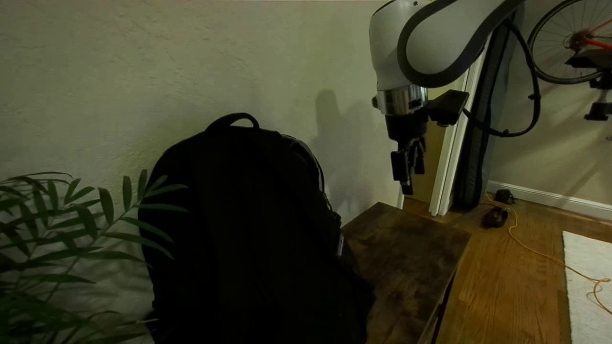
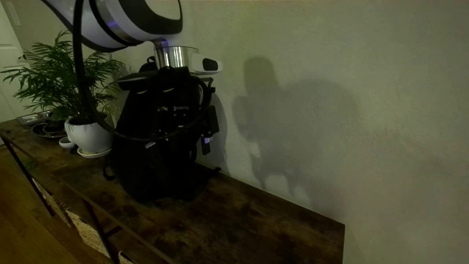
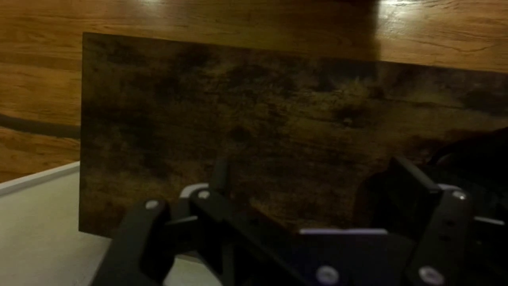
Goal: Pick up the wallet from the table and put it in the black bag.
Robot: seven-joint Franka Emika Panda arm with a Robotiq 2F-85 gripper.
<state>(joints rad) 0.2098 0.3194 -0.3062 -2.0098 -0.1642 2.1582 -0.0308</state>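
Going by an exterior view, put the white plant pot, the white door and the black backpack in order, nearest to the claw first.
As an exterior view shows it:
1. Black backpack: standing on the table, left of centre.
2. White plant pot: left of the backpack, farther along the table.
3. White door: far left, past the table's end.
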